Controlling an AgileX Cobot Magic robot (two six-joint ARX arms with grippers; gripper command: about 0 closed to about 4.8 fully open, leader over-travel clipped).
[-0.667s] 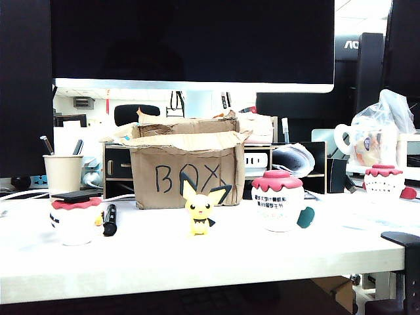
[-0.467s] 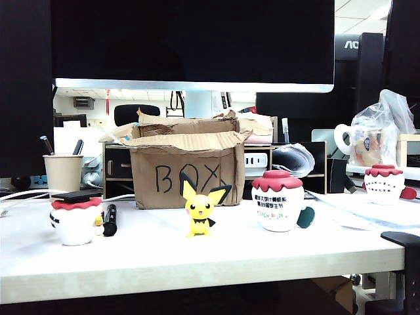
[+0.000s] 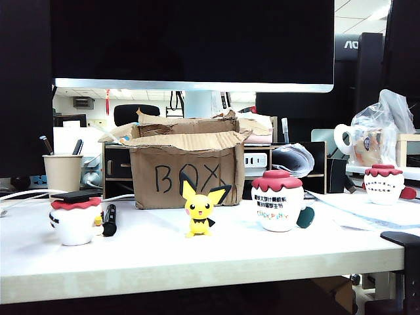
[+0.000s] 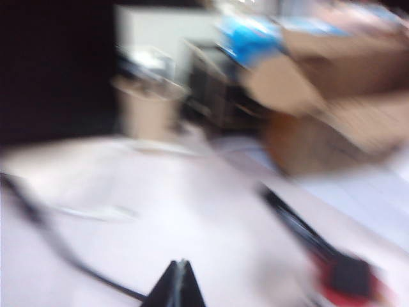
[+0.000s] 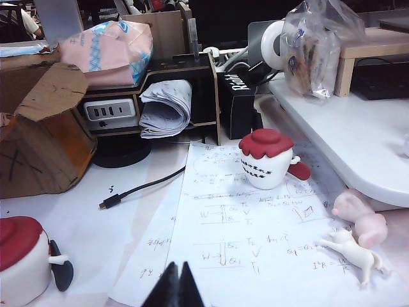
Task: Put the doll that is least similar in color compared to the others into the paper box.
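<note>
The doll (image 3: 199, 210), small and yellow with black-edged pointed ears, stands upright at mid-table just in front of the paper box (image 3: 184, 172), which is brown with torn flaps and "BOX" written on it. Neither wrist view shows the doll. The box appears blurred in the left wrist view (image 4: 332, 121) and as a corner in the right wrist view (image 5: 38, 137). My left gripper (image 4: 181, 265) is shut and empty, low over the bare table. My right gripper (image 5: 179, 268) is shut and empty over a written sheet of paper (image 5: 255, 236). No gripper shows in the exterior view.
White dolls with red tops stand at the left (image 3: 75, 220), right of centre (image 3: 278, 200) and far right (image 3: 384, 184). A black marker (image 3: 109, 220), a pen cup (image 3: 63, 174), a cable (image 5: 140, 188), a plastic bag (image 3: 377, 134) and small pink and white figurines (image 5: 358, 220) lie around.
</note>
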